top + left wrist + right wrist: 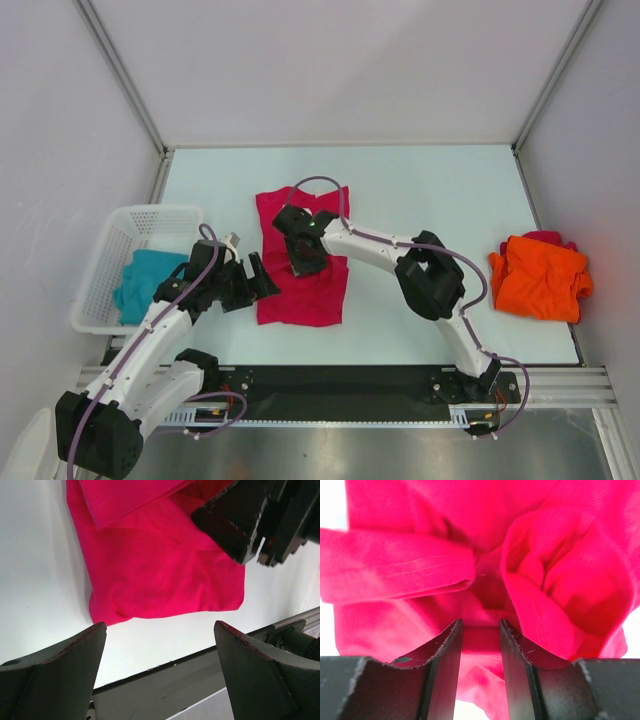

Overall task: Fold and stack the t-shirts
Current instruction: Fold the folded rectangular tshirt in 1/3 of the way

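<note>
The crimson-pink t-shirt (pixel 300 295) has the part-open right fingers (pixel 445 665) over its middle, left fingers (pixel 55 675) wide beside it

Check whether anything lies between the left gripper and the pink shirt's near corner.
Nothing visible does. Only bare table separates the open left gripper from the crimson-pink t-shirt. The right gripper is over the cloth further in, beyond that corner and clear of the approach.

Bare table (pixel 420 195) btwn crimson shirt (pixel 300 295), orange shirt (pixel 540 282); basket (pixel 160 212) far L.
</note>
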{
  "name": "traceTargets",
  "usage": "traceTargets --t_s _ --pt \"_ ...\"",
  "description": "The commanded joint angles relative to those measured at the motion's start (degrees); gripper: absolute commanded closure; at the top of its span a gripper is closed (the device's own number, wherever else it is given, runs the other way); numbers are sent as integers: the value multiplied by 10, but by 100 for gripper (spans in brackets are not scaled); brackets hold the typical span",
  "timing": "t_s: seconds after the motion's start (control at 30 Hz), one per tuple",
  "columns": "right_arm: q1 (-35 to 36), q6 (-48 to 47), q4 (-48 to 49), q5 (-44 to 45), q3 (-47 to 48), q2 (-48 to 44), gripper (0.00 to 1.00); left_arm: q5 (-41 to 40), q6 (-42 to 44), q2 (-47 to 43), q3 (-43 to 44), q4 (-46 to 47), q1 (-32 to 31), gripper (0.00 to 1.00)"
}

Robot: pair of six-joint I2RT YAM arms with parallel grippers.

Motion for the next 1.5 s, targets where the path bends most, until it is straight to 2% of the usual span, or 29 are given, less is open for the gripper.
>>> traceTargets --t_s 0.0,0.7,0.93,1.17,1.47 --pt "23 1 -13 28 -1 -52 58 7 14 -5 16 15 3 5" --pt "73 16 -46 91 -8 -96 59 9 12 -13 16 12 3 5" --pt "78 29 -49 110 -59 -128 58 16 15 -15 17 10 3 5" --pt "67 40 -25 123 -149 -155 58 22 17 -16 16 10 3 5" --pt "48 19 3 130 -152 -116 58 22 15 -24 16 10 3 5"
